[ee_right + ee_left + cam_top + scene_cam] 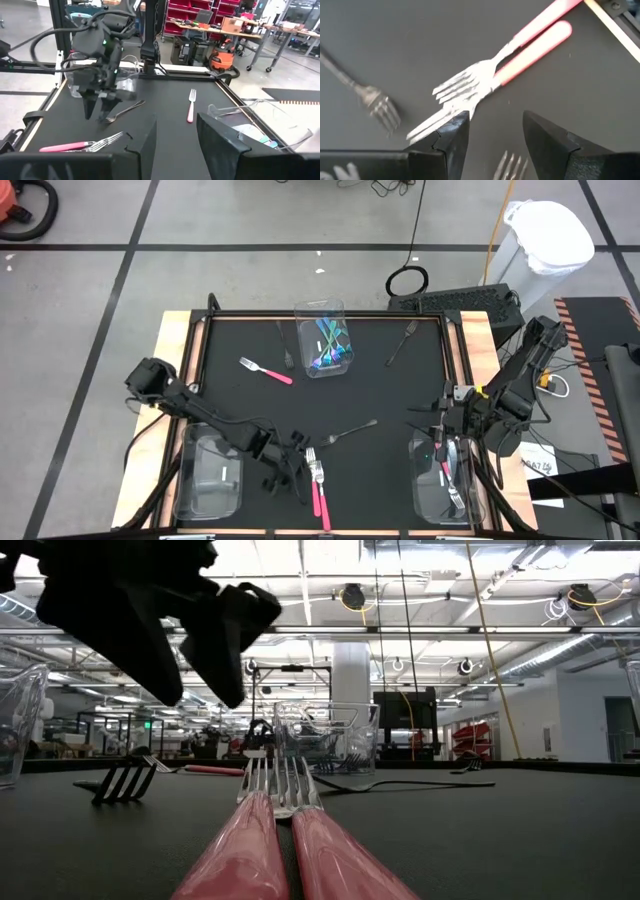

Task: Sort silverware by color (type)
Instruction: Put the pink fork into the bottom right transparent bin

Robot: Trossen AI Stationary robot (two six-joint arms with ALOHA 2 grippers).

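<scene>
Some writing on a paper beside the table. Black table mat [330, 405] taken as landmark. At its far-edge centre: clear bin [323, 340] containing teal-handled utensils [330, 348]. Over its near edge: left gripper [288, 472], fingers parted, empty, hovering just beside two pink-handled forks [319, 490] lying side by side, silver tines pointing away. At its right near corner: right gripper [445, 425], fingers parted, empty. Left of centre: single pink-handled fork [266, 370]. Centre and far right: dark grey forks [350, 431].
</scene>
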